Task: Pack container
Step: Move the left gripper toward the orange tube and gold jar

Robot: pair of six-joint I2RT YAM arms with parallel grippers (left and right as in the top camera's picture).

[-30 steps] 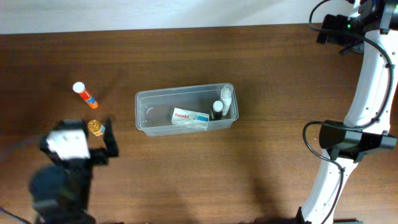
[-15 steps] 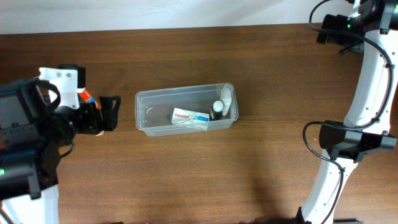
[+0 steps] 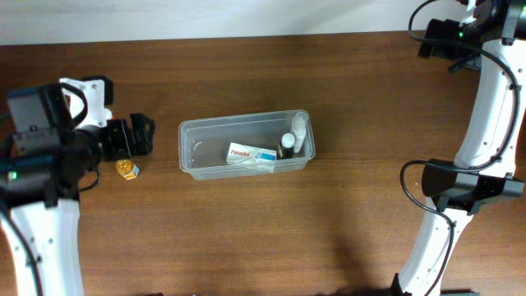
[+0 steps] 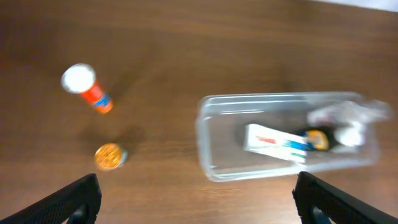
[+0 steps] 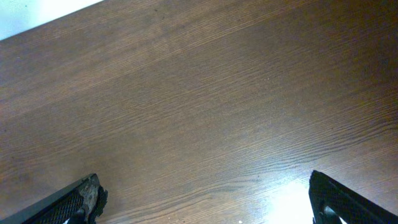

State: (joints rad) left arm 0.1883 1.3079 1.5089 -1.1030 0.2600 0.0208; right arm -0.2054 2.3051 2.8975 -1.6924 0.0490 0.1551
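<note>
The clear container [image 3: 191,148] lies mid-table and shows in the left wrist view [image 4: 208,146]. It holds a white Panadol box [image 3: 251,154], a dark bottle [image 3: 286,146] and a white bottle [image 3: 298,126]. My left gripper [image 3: 136,137] is open and empty, hovering left of the container. A small gold-capped bottle [image 3: 126,168] lies just below it, also in the left wrist view [image 4: 109,157]. An orange tube with a white cap [image 4: 87,88] lies further left there; the arm hides it from overhead. My right gripper [image 3: 437,37] is open and empty at the far right corner.
The wooden table's far edge [image 3: 246,37] meets a white wall. The right arm's base [image 3: 460,189] stands at the right. The right wrist view shows only bare wood [image 5: 205,106] between its fingers [image 5: 81,199].
My left arm swung up from the front left towards the loose items, then shifted slightly back and left, so the gold-capped bottle shows again. The right arm has not moved.
</note>
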